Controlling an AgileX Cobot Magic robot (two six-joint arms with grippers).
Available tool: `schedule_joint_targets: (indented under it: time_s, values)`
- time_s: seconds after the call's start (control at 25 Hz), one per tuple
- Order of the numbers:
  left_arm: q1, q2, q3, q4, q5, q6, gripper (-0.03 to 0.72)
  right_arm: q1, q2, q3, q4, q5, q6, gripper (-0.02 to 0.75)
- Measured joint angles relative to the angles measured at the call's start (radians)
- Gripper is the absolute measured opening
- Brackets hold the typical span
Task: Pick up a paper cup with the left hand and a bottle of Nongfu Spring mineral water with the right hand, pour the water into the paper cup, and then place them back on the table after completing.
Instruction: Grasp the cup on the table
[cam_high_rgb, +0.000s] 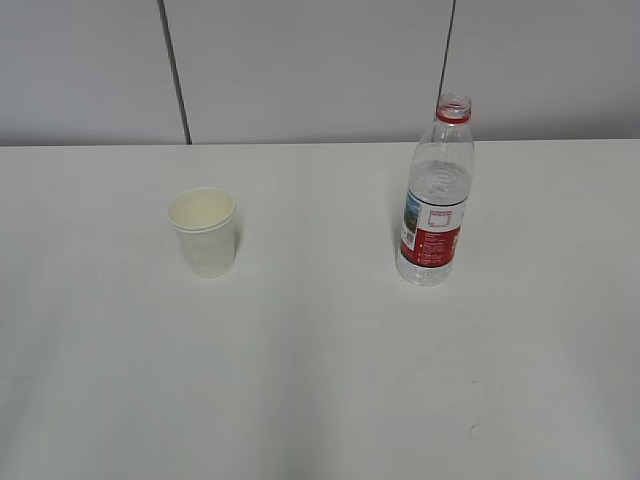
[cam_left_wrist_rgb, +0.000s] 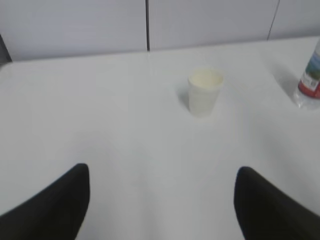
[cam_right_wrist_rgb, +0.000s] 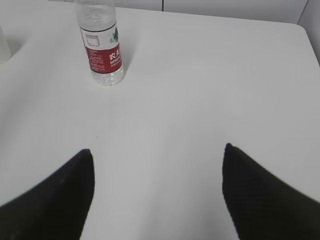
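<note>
**Reaching for cup and bottle: where we could slip**

Starting from well back, we have both claws spread wide and holding nothing: the left hand (cam_left_wrist_rgb: 160, 205) shows its two dark fingers at the bottom corners of its wrist view, the right hand (cam_right_wrist_rgb: 157, 195) likewise. Neither arm appears in the exterior view.

The paper cup (cam_high_rgb: 204, 231) stands upright at about 9 o'clock from the table's (cam_high_rgb: 320, 380) middle, the bottle (cam_high_rgb: 435, 195) at about 3 o'clock, well apart. From the left wrist the cup sits at roughly 12 o'clock, a little right; from the right wrist the bottle lies near 11 o'clock.

We judge the cup the bigger risk. It is thin, pale, tapered paper, light and apparently empty, so a hard squeeze could crush it and an off-centre approach could knock it over.

The bottle is clear, smooth plastic with a red label and red neck ring; its mouth looks uncapped. With the water (cam_high_rgb: 437, 180) high inside, a squeeze or early tilt could spill.
</note>
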Motion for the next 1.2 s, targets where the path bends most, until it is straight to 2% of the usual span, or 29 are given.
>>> schedule_joint_targets:
  time_s: [0.16, 0.36, 0.56, 0.8, 0.96, 1.2]
  values:
    - [0.0, 0.034, -0.013, 0.021, -0.094, 0.0, 0.543, 0.0, 0.094, -0.013, 0.0, -0.084, 0.006, 0.587]
    - [0.0, 0.203, -0.013, 0.023, -0.199, 0.0, 0.543, 0.0, 0.237, -0.027, 0.0, -0.238, 0.033, 0.587]
    - [-0.007, 0.402, -0.013, 0.008, -0.448, 0.0, 0.543, 0.0, 0.379, -0.027, 0.0, -0.416, 0.044, 0.587]
    - [-0.047, 0.634, -0.013, 0.006, -0.714, 0.0, 0.543, 0.0, 0.508, -0.027, 0.0, -0.64, 0.045, 0.587]
    - [-0.066, 0.797, -0.012, 0.014, -0.878, 0.0, 0.543, 0.0, 0.577, -0.027, 0.0, -0.723, 0.047, 0.587]
    - [-0.066, 1.016, 0.018, 0.016, -1.136, 0.0, 0.543, 0.0, 0.64, -0.027, 0.0, -0.761, 0.048, 0.587]
